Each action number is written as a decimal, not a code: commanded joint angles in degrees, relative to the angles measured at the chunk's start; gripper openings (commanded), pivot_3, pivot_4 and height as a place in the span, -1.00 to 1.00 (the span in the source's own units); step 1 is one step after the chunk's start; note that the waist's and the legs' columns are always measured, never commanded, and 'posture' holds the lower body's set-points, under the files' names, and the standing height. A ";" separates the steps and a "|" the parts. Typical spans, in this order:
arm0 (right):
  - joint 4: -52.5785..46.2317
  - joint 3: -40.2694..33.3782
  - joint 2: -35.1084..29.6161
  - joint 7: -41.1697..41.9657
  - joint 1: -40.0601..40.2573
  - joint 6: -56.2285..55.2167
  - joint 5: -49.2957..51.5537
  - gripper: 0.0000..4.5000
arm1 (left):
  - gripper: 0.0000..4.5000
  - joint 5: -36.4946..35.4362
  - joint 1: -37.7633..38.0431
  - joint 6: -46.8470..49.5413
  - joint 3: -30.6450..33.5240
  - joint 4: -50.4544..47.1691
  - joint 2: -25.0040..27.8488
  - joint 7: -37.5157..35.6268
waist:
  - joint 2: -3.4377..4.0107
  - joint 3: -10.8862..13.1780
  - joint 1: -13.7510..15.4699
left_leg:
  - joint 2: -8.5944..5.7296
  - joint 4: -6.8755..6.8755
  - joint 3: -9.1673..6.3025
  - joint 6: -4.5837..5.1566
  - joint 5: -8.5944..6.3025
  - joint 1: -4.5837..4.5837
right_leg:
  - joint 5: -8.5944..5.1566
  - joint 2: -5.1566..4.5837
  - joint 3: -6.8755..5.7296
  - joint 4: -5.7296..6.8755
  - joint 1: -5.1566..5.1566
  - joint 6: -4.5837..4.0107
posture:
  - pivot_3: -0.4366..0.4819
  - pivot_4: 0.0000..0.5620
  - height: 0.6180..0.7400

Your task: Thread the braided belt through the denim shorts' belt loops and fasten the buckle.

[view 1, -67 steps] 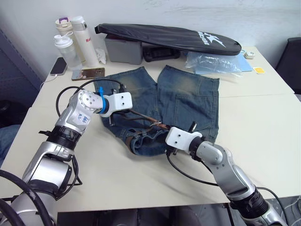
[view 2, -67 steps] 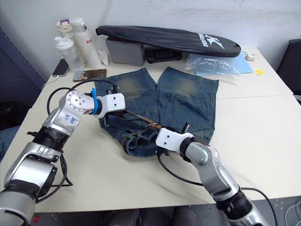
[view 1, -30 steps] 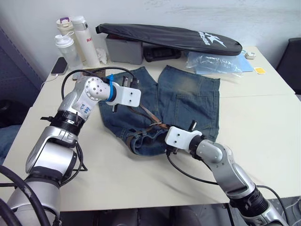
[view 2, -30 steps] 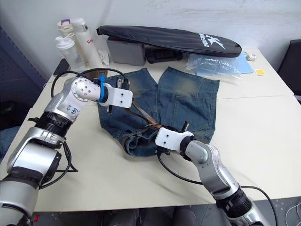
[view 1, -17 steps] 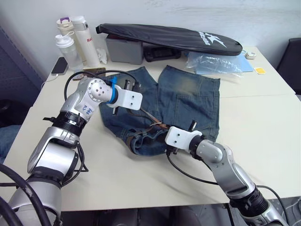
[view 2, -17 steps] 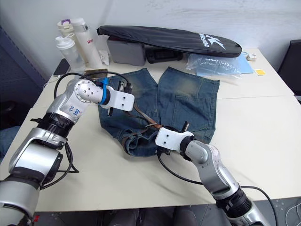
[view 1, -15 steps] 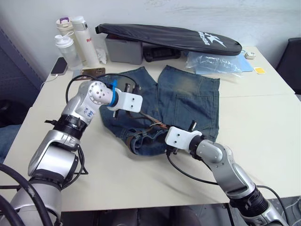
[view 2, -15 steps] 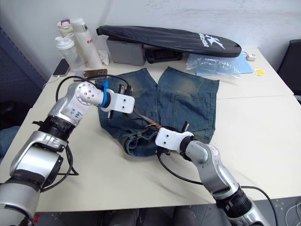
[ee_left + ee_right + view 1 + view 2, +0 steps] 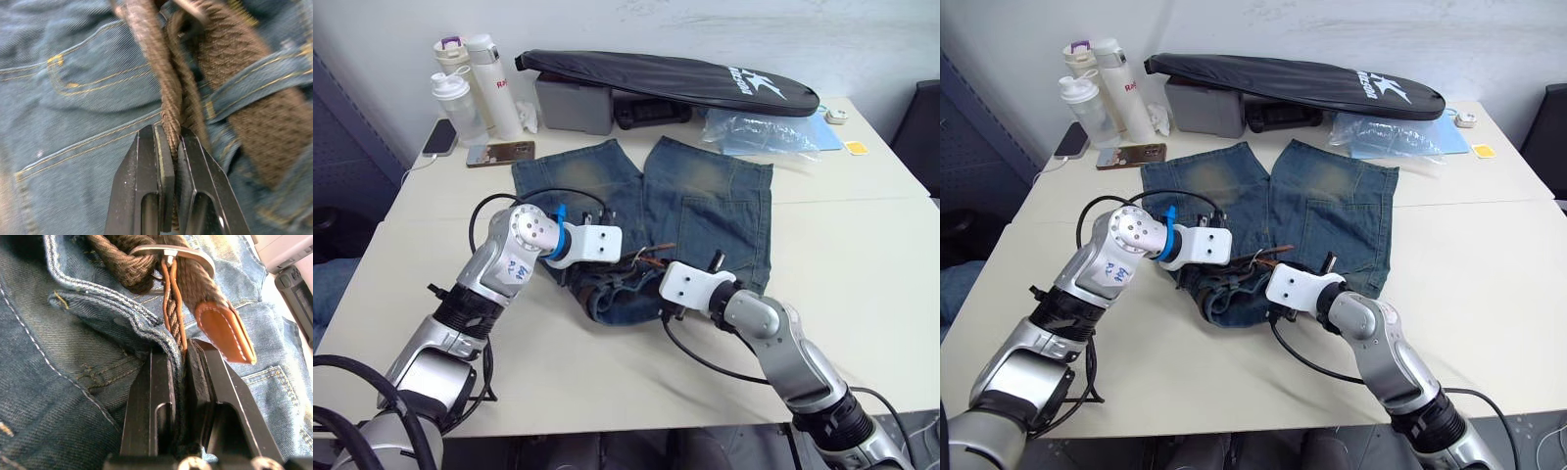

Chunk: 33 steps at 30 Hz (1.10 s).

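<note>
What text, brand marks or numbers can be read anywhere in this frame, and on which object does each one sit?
"R": red lettering on the white bottle; only the first letter reads, the rest is cut off.
White logo print on the long black bag: too small to read.
Handwritten blue marks on the left arm's label: too blurred to read.
Denim shorts and braided belt: no readable text.

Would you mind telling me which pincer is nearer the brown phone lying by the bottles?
Left. The left pincer sits at the faded denim shorts' waistband, nearer the phone; the right pincer is farther away.
</note>
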 commanded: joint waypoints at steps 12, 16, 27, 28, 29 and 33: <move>-2.08 -0.64 1.49 0.75 0.39 -0.36 0.87 -0.98 | -1.00 -4.41 -4.70 3.50 2.77 -0.35 -5.38 3.85 | 0.01 0.00 -0.15 | 0.00 -0.02 -0.03 0.00 0.00 0.01 | 0.00 0.00 0.00 0.00 -0.02 0.00 | -0.05 -0.47 1.00; -3.54 -2.48 2.45 2.81 0.75 1.33 4.83 -0.78 | -1.00 -4.82 -3.72 4.58 2.45 -1.04 -5.23 3.66 | 0.01 0.00 -0.12 | 0.00 -0.01 -0.03 0.00 0.00 0.01 | 0.00 0.00 0.01 -0.01 -0.01 0.00 | -0.05 -0.47 1.00; -14.26 -10.29 0.63 10.92 0.59 8.95 18.42 0.85 | -1.00 -5.17 -2.42 4.86 1.76 -0.70 -4.96 4.66 | 0.01 0.00 -0.01 | -0.01 0.01 -0.19 0.00 0.00 0.00 | 0.00 -0.01 0.00 -0.02 0.02 0.00 | -0.05 -0.47 1.00; -15.34 -10.77 -0.15 11.78 0.86 9.50 19.53 0.85 | -1.00 -5.13 -2.33 4.79 1.65 -0.63 -4.93 4.74 | 0.01 0.00 -0.01 | -0.01 0.00 -0.19 0.00 0.00 0.00 | 0.00 -0.01 0.00 -0.03 0.01 0.00 | -0.05 -0.47 1.00; -16.18 -11.57 -0.87 12.43 0.90 10.06 20.71 0.85 | -1.00 -5.15 -2.30 4.77 1.59 -0.54 -4.96 4.84 | 0.01 0.00 -0.01 | -0.01 0.00 -0.19 0.00 0.00 0.00 | 0.00 -0.01 -0.01 -0.02 0.01 0.00 | -0.05 -0.47 1.00; -12.86 -14.71 -5.41 10.25 -1.55 9.09 18.35 0.85 | -1.00 -5.29 -2.38 4.83 1.54 -0.34 -5.14 5.09 | 0.00 0.00 0.08 | -0.02 0.05 -0.18 0.01 0.00 0.00 | 0.00 -0.02 -0.02 -0.03 0.04 0.00 | -0.05 -0.47 1.00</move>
